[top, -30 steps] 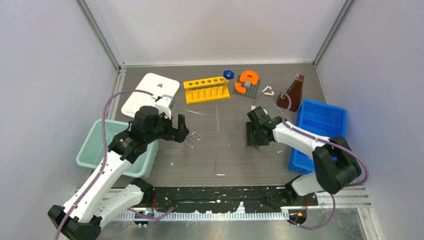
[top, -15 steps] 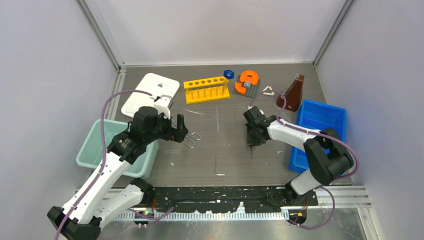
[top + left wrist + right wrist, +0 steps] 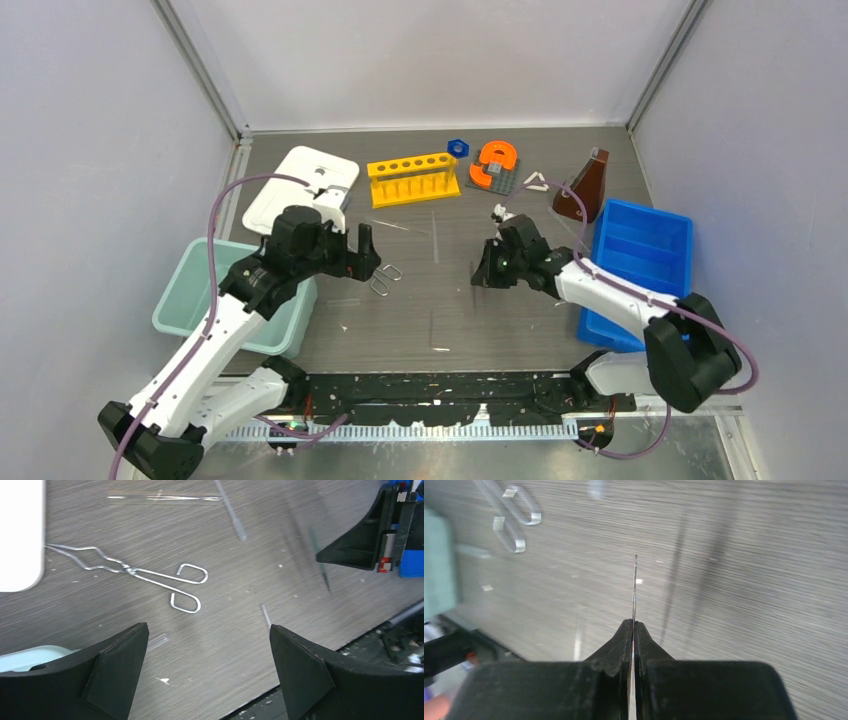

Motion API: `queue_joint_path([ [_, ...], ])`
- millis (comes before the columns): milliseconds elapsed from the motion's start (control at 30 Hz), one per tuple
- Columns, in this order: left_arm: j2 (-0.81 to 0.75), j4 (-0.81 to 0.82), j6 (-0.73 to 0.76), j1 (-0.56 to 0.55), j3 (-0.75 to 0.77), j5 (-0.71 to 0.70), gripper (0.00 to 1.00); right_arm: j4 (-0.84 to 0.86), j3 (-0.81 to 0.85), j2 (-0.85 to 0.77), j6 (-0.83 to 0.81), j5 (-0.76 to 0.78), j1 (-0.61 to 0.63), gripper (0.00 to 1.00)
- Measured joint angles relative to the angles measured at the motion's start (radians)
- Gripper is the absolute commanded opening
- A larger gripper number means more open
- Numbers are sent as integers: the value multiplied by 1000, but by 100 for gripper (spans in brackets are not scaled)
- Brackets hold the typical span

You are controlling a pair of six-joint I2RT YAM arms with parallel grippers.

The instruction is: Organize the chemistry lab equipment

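what it is made of, i cannot tell: the thin piece point(image 3: 634, 587) looks light and slick, so i judge it wants a gentle pinch near 1 end. the right gripper point(image 3: 633, 625) has its jaws pressed together on it. the piece sticks straight out past the tips, just toward 3 o'clock from the centre of the table point(image 3: 440, 300), and seems lifted off the surface. the left gripper point(image 3: 207, 630) hangs with its jaws wide apart and nothing between them, near the tongs point(image 3: 132, 571), which lie flat at about 9 o'clock. being wire, the tongs should be light, springy and low against the table; the crossing in the middle looks the best place to take hold.

counted:
- 1 thin piece held, material unclear, and 2 clear rods point(image 3: 165, 499) lying beyond the tongs
- 1 pair of tongs
- 1 yellow rack point(image 3: 412, 178) with 6 holes at 12 o'clock
- 1 blue nut point(image 3: 457, 148) just behind the rack
- 1 white triangle point(image 3: 537, 182) at 1 o'clock
- 1 brown flask point(image 3: 585, 188) upright at 2 o'clock
- 1 green tub point(image 3: 190, 300) at 8 o'clock
- 1 blue tray point(image 3: 640, 240) at 4 o'clock
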Motion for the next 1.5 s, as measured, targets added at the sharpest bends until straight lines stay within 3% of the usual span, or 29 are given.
queue_joint_path([
  [233, 10, 58, -116, 0, 11, 182, 84, 301, -86, -140, 141, -213, 36, 6],
  [600, 61, 438, -389, 0, -120, 526, 67, 667, -122, -178, 339, -363, 192, 6],
  [800, 134, 524, -465, 0, -126, 613, 56, 756, -129, -189, 388, -365, 234, 6],
  [1133, 134, 604, -510, 0, -156, 645, 24, 794, -129, -189, 408, -362, 248, 6],
  [1333, 133, 608, -523, 0, -174, 642, 1, 816, -135, -184, 413, -357, 248, 14],
  [1400, 131, 607, -524, 0, -175, 641, 0, 823, -141, -180, 415, -351, 249, 18],
  [1500, 127, 607, -518, 0, -182, 636, 0, 833, -153, -180, 417, -337, 252, 34],
])
